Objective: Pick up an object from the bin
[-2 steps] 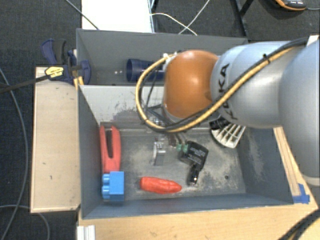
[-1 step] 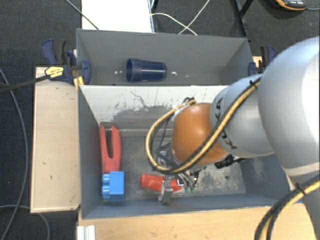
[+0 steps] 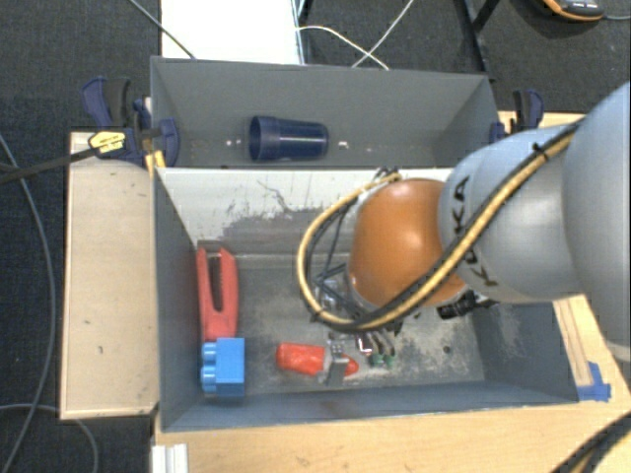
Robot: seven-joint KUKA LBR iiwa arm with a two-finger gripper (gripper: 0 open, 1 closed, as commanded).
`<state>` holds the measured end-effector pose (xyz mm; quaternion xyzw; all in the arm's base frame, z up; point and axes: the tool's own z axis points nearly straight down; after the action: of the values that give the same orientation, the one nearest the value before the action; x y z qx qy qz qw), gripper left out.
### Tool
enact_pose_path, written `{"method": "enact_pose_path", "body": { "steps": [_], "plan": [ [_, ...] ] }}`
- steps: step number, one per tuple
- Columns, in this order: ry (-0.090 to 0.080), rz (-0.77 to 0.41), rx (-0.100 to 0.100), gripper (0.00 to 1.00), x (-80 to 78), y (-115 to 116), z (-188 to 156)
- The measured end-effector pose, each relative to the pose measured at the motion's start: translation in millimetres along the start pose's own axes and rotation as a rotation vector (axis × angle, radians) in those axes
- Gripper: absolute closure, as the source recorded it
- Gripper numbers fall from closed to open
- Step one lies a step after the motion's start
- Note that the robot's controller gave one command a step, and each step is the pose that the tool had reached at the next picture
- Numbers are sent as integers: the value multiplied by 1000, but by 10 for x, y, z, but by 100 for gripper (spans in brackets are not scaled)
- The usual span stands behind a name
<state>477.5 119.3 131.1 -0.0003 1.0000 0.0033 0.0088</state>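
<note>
My gripper is low over the bin floor near the front wall, mostly hidden under the arm's orange cover. Just left of it lies a small orange-red object, lengthwise along the front wall, its right end reaching under the gripper. Whether they touch is hidden. A blue toy block sits in the front left corner. Behind the block, a red forked tool lies along the left wall.
A dark blue cup lies on its side in a second bin behind this one. The arm and its cables cover the right half of the bin floor.
</note>
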Motion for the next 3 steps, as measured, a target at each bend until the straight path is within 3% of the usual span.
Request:
{"method": "enact_pose_path", "body": {
  "steps": [1, 2, 3],
  "plan": [
    [22, -58, 5, 0, -9, -229, 310],
    [3, -2, -1, 0, -5, -142, 610],
    [11, -188, 1, 100, 12, 42, 608]
  ]
}}
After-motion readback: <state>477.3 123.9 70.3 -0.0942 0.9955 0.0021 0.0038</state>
